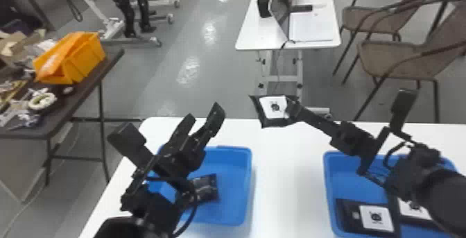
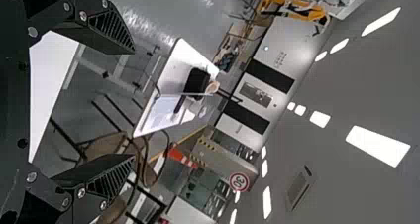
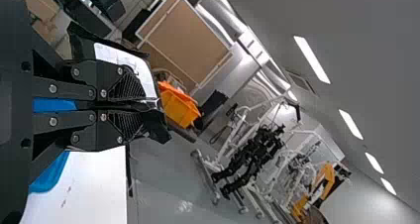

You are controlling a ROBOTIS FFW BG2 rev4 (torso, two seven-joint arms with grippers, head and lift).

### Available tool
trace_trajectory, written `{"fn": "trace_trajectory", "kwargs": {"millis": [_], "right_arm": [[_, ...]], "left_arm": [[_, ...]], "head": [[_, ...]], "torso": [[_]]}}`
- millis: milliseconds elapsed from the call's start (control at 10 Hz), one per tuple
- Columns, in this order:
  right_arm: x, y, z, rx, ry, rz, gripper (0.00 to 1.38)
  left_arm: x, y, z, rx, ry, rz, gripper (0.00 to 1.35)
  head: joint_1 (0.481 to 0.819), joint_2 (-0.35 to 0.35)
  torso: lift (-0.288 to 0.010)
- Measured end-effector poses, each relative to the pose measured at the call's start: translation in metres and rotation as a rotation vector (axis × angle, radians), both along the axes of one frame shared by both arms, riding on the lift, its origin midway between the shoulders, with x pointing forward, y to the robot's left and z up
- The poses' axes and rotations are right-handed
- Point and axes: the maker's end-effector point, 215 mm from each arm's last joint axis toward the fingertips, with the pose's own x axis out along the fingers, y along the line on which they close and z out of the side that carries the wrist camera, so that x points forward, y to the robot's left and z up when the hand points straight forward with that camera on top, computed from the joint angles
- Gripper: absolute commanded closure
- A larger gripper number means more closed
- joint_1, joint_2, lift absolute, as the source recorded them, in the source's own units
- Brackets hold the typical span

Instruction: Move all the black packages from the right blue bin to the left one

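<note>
And here is the right gripper [image 1: 293,110], up above the far side of the white table [image 1: 287,143], its fingers closed on a black package [image 1: 259,110] with a white label [image 1: 272,107]! Over to the left gripper [image 1: 204,119], and its two fingers stand wide apart with nothing between them, raised at the left bin [image 1: 235,217]. Inside that blue bin lies another package [image 1: 208,188], dark and partly hidden behind the left arm. Across the table, well apart, sits the right bin [image 1: 331,181], with two more packages down in it: one [image 1: 350,213] with its label facing up, the other [image 1: 404,225] just beside it, partly covered by the right arm.
</note>
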Motion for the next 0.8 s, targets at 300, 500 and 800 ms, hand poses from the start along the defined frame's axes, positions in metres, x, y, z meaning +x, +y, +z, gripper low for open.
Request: {"fn": "trace_trajectory", "kwargs": {"millis": [300,500,800], "right_arm": [[-0.003,0.024,-0.002,0.009,0.010,0.054,1.08],[-0.006,0.033,-0.003,0.010,0.012,0.074,1.08],[-0.008,0.038,-0.005,0.012,0.016,0.086,1.08]], "left_arm": [[0.006,-0.045,0.001,-0.259,0.005,-0.144,0.11],[0.007,-0.071,0.004,-0.333,0.019,-0.238,0.11],[0.008,-0.085,0.003,-0.332,0.048,-0.303,0.70]], "head": [[0.695,0.221],[0.695,0.200],[0.695,0.190]], "torso": [[-0.040],[-0.040],[-0.040]]}}
